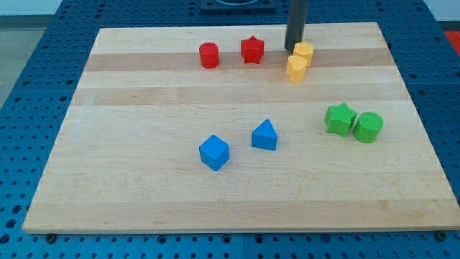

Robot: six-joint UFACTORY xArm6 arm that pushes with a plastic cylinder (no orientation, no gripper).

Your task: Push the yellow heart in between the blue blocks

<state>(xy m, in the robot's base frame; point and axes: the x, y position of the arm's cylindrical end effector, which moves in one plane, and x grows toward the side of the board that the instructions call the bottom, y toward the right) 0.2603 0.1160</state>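
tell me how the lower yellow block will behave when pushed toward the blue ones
The lower yellow block probably slides without rolling, being squat and flat-based on the smooth wooden board. It may twist off course, since my tip sits off-centre and the upper yellow block touches it.

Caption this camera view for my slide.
My tip beside two yellow blocks, far from the blue blocks.

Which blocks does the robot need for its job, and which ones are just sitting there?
Needed:
yellow heart, with my tip just behind it
blue cube
blue triangle block

Just lying about:
other yellow block
red cylinder
red star
green star
green cylinder
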